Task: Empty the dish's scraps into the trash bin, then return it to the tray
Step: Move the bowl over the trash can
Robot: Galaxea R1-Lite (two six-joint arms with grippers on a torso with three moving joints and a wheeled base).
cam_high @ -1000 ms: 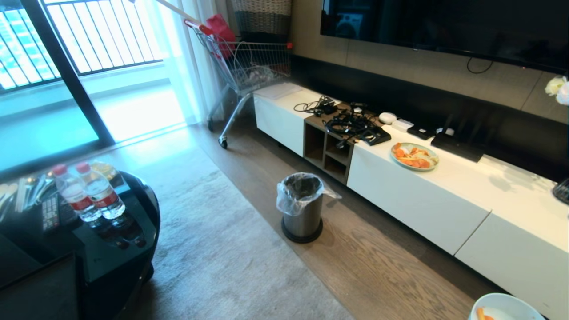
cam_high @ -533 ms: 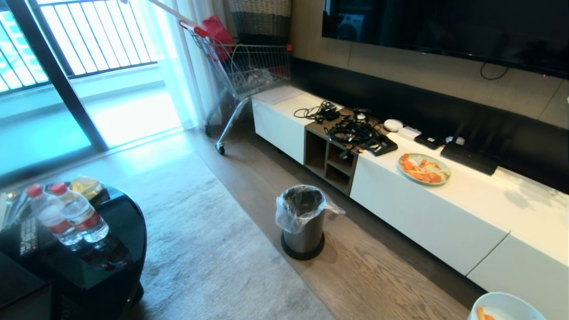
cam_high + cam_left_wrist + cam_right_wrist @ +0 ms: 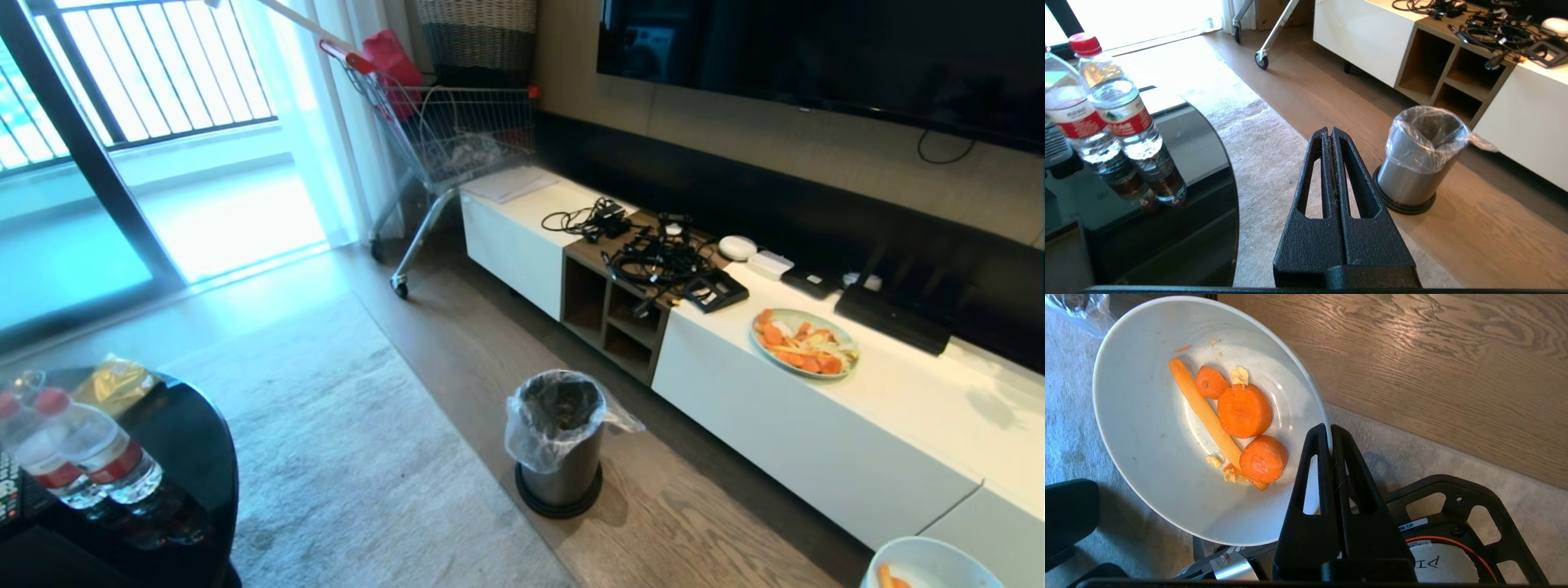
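- Dish point(image 3: 1151, 428): round, deep, white bowl, held by its rim in the right gripper point(image 3: 1329, 435). It sits above the grey rug and the wood floor, tilted in the right wrist view. In the head view only its upper part shows, with a carrot strip inside, at the lower right corner.
- Right gripper: jaws pinching the dish's rim, one finger on each side of the wall.
- Scraps point(image 3: 1231, 420): orange carrot pieces lying inside the dish; one long strip, two thick round slices, one smaller round, and a few pale crumbs.
- Trash bin point(image 3: 559, 445): brushed-steel cylinder on a black base ring, with a clear bag liner folded over the rim. It stands upright on the wood floor at the rug's edge, just in front of the white cabinet point(image 3: 800, 425) and well apart from the dish.
- Left gripper point(image 3: 1331, 134): jaws pressed together, holding nothing; it hangs over the rug between the black table point(image 3: 1167, 196) and the trash bin.
- Tray: not in any view.
- Plate point(image 3: 804, 343): pale green, heaped with orange and white pieces, on top of the white cabinet.
- Water bottles point(image 3: 90, 457): two, clear with red caps and labels, standing on the black table.
- Shopping cart point(image 3: 445, 131): wire, near the window.
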